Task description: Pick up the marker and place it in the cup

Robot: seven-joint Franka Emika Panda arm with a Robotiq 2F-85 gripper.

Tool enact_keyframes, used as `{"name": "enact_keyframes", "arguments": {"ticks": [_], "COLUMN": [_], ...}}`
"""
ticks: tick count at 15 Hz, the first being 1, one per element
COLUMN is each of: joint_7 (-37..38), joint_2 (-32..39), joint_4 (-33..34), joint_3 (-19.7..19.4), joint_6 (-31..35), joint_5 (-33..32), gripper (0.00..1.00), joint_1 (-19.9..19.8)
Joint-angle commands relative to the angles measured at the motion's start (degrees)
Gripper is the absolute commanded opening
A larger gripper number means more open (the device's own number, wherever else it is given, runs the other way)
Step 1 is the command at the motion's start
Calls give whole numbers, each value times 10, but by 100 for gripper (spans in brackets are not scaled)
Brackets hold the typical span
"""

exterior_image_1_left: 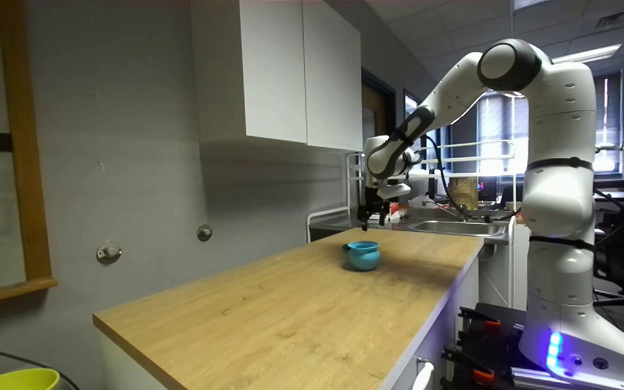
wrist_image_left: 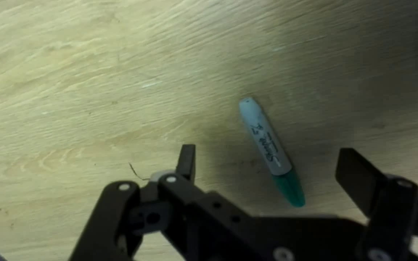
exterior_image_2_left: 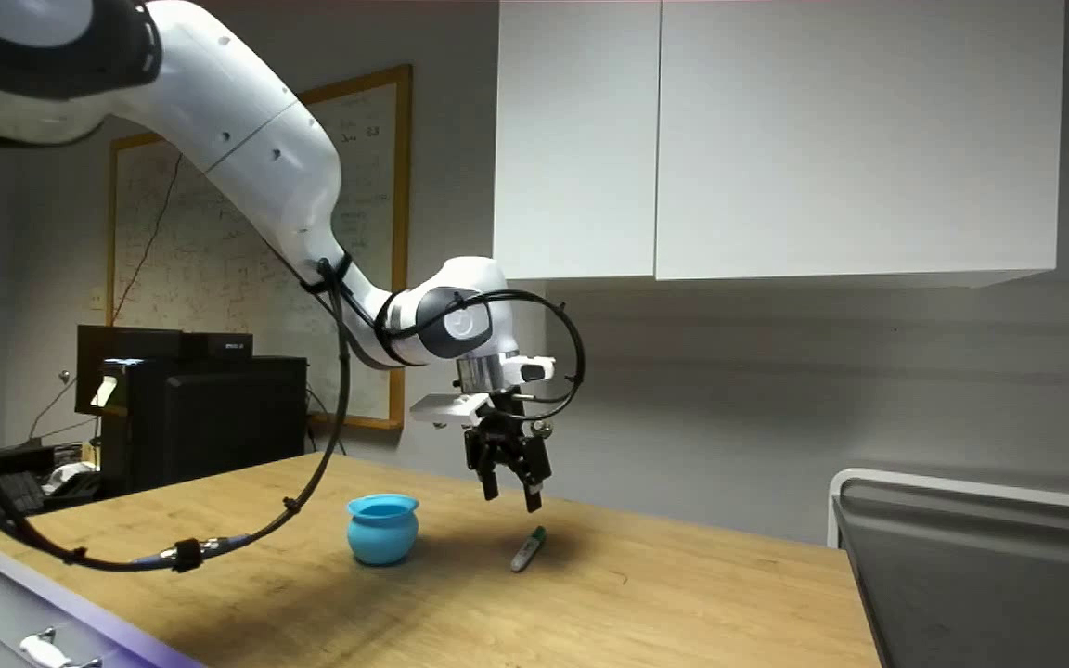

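Note:
The marker, grey with a green cap, lies flat on the wooden counter in an exterior view and in the wrist view. In an exterior view only a dark green bit of it shows behind the cup. The teal-blue cup stands upright on the counter in both exterior views; it is out of the wrist view. My gripper is open and empty, pointing down above the marker, apart from it. In the wrist view the marker's cap end lies between the open fingers. The gripper also shows in an exterior view.
The wooden counter runs along a grey wall. White wall cabinets hang above it. A white rail and a sink lie past the counter's end. A black cable hangs from the arm near the cup.

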Motion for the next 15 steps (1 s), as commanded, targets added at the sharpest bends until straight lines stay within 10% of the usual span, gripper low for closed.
{"name": "enact_keyframes", "arguments": {"ticks": [1,15], "joint_7": [-4,-161], "joint_2": [65,200], "joint_4": [64,135], "joint_3": [0,11], "joint_6": [1,-30], "joint_5": [-21,34], "gripper": [100,100], "joint_1": [12,12]}}
